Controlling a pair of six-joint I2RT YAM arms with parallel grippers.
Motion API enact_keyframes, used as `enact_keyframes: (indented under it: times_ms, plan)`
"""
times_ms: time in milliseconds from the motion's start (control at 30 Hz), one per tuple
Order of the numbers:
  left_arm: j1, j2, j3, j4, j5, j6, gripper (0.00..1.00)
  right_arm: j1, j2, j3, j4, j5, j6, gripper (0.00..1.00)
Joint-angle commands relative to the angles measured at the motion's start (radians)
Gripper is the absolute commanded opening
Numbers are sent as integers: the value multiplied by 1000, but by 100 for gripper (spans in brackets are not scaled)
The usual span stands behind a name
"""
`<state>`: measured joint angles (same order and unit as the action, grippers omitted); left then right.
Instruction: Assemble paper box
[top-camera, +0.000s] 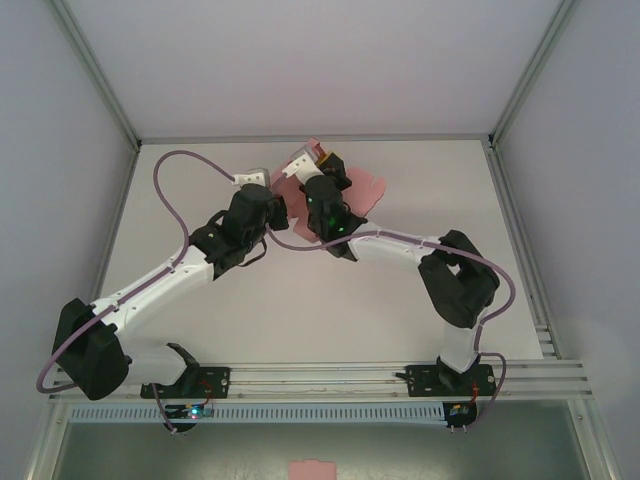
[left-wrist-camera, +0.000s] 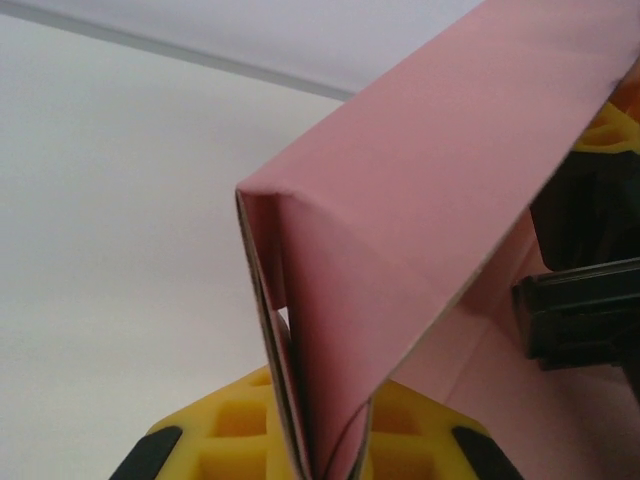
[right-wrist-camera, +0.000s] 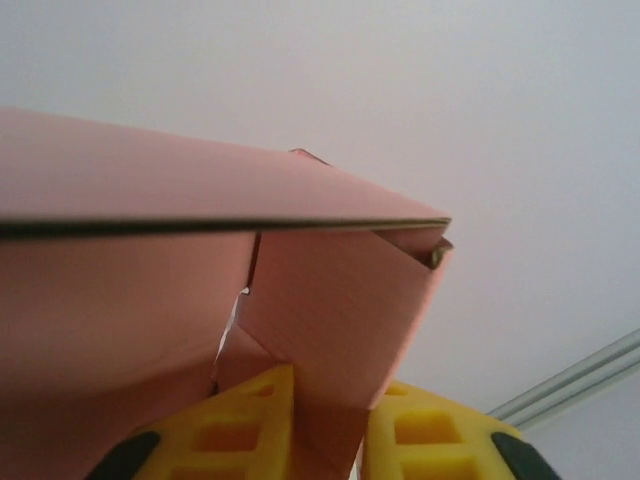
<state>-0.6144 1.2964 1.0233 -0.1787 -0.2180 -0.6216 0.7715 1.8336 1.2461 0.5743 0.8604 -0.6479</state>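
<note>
Pink card, the paper box (top-camera: 366, 188) sits half-folded at the far middle of the white table (top-camera: 300, 310) in the top view, with the left gripper (top-camera: 276, 182) at its left edge and the right gripper (top-camera: 322, 166) at its far side. From the left wrist, that gripper's yellow fingers (left-wrist-camera: 235, 430) stand all but closed, pinching a doubled fold of the box. From the right wrist, the yellow fingers (right-wrist-camera: 440, 435) stand slightly parted around a box flap; whether they press it I cannot tell.
</note>
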Motion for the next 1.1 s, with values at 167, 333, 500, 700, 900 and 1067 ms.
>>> enact_keyframes:
  times_ms: [167, 333, 500, 700, 900, 1067]
  plan:
    - [-24, -21, 35, -81, 17, 11, 0, -121, -198, -93, -372, -496, 317, 53]
    - [-23, 7, 41, -79, 9, 24, 0, -118, -305, -108, -479, -786, 364, 77]
    - [-22, 17, 35, -85, 1, 36, 0, -118, -446, -157, -505, -864, 397, 92]
    - [-21, 12, 26, -81, 1, 40, 0, -122, -587, -198, -581, -880, 404, 96]
    - [-20, -5, 16, -76, 24, 69, 0, -385, -669, -233, -679, -1357, 642, 81]
    - [-20, -14, 10, -57, 70, 91, 0, -458, -578, -202, -729, -1560, 558, 77]
